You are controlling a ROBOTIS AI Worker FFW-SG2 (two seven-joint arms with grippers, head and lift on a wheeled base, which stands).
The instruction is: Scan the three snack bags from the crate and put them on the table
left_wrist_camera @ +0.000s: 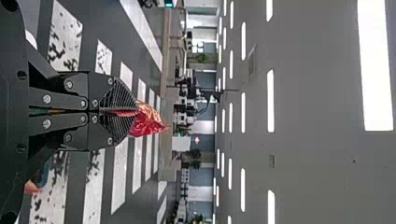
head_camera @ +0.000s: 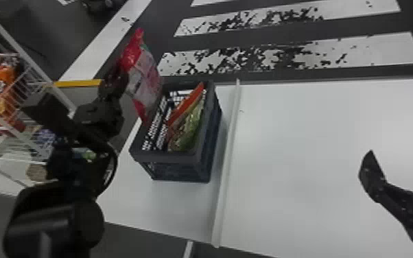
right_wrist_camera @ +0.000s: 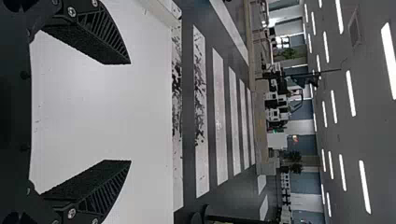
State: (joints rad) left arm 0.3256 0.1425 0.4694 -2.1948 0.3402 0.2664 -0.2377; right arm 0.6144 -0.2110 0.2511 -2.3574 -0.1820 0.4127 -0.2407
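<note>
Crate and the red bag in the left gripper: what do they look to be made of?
The crate looks like rigid, matte plastic, from its thick rim and latticed walls. The red bag looks like glossy plastic film, since its crinkles catch the light; whether it has a foil layer is unclear.

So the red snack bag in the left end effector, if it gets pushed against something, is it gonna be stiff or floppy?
Probably floppy: the red snack bag has crinkled film that should give. Being pinched at one side by the left end effector, it may swing or twist. Its shiny surface suggests it could slip a little.
</note>
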